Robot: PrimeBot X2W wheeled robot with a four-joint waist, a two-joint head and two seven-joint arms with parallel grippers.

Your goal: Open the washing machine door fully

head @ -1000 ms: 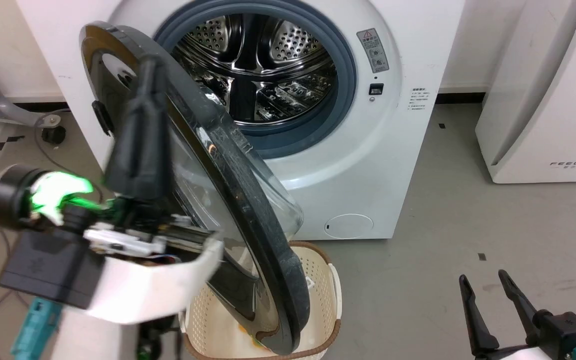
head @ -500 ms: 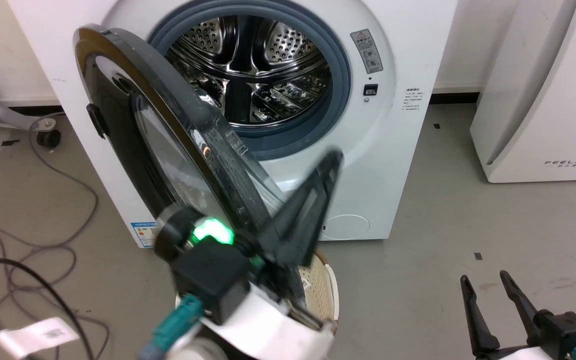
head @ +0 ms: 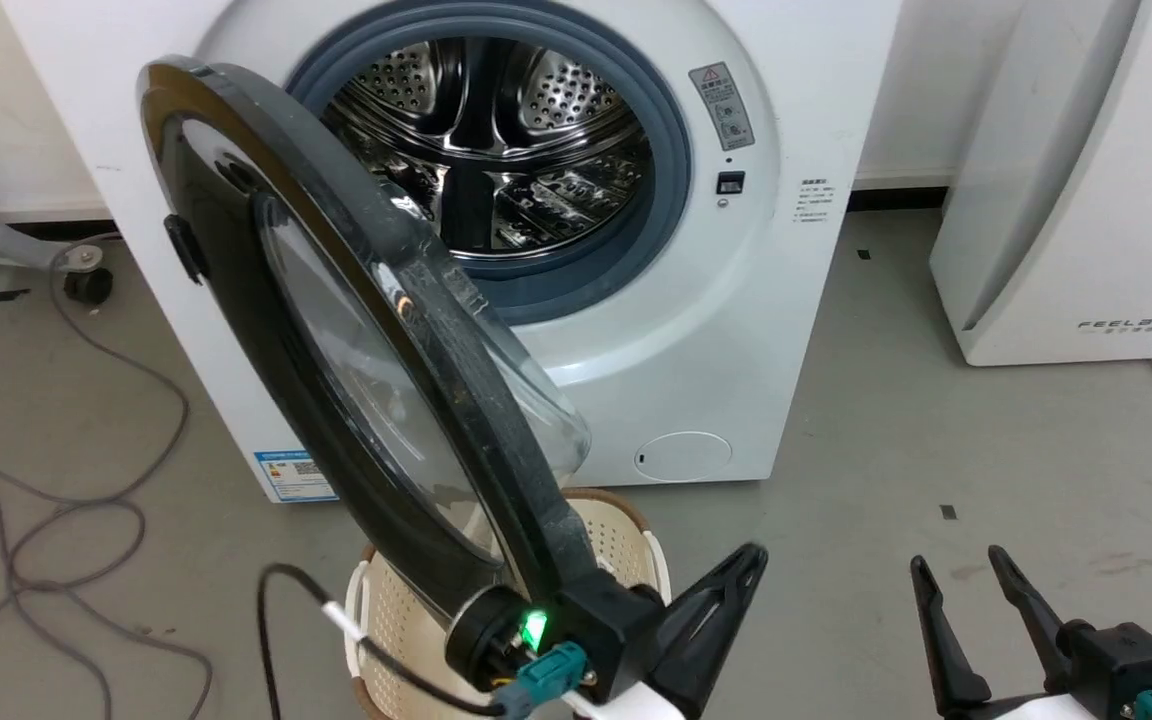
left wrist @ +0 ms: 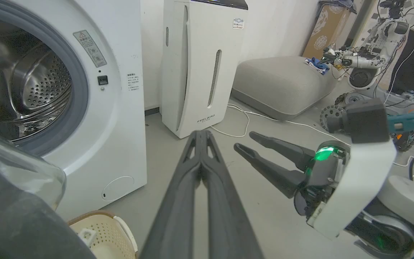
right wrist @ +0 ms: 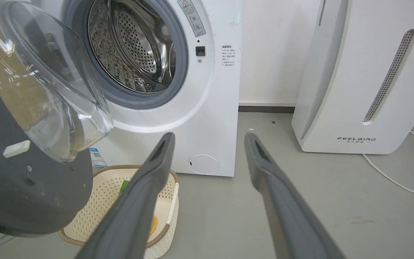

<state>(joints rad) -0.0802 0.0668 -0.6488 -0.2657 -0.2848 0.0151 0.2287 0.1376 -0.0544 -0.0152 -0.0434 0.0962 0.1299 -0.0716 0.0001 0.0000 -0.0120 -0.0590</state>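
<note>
Black-fronted, the door [head: 366,360] is found standing partly open from the machine [head: 726,330], over a basket [head: 636,530]. The left gripper [head: 748,558] is noted near the door's lower rim, fingers pressed together, empty. The right gripper [head: 958,562] is held spread, touching nothing.

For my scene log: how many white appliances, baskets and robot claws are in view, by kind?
White appliances: 2 (washing machine, FEELBIRD unit)
Baskets: 1 (cream laundry basket)
Claws: 2 (left claw shut, right claw open)
Total: 5
</note>
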